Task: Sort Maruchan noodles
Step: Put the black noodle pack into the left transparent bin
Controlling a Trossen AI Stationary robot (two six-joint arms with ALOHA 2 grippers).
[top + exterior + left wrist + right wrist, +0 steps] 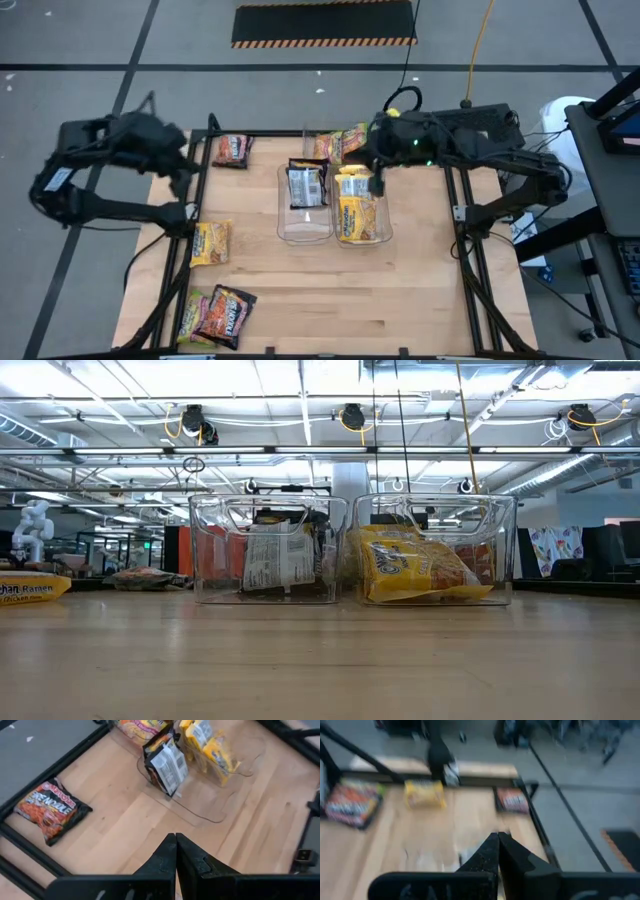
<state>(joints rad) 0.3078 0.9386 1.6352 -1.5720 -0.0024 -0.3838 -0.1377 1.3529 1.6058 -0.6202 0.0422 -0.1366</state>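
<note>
- Packets already sorted: the left clear plastic bin (305,228) at mid-table holds a dark brown packet showing its pale printed back (306,185); the right clear plastic bin (364,232), touching it, holds yellow flat rectangular ramen packets (355,205).
- Packets judged still to be sorted: a dark orange-red packet (231,150) at the far left corner, a yellow packet (211,242) near the left edge, a dark packet overlapping another (222,312) at the near left corner, and a few mixed packets (338,142) behind the bins.
- Governing relation: the dark orange-red packet lies near the left gripper (175,851), which is over the far left table edge. The left arm is the nearer one to all three left-side groups. In the high view its long axis runs roughly along the far edge.
- Left gripper: fingers pressed together, holding nothing.
- Right gripper (498,851): positioned above the far end of the right clear plastic bin, beside the mixed packets; fingers closed together, nothing held.
</note>
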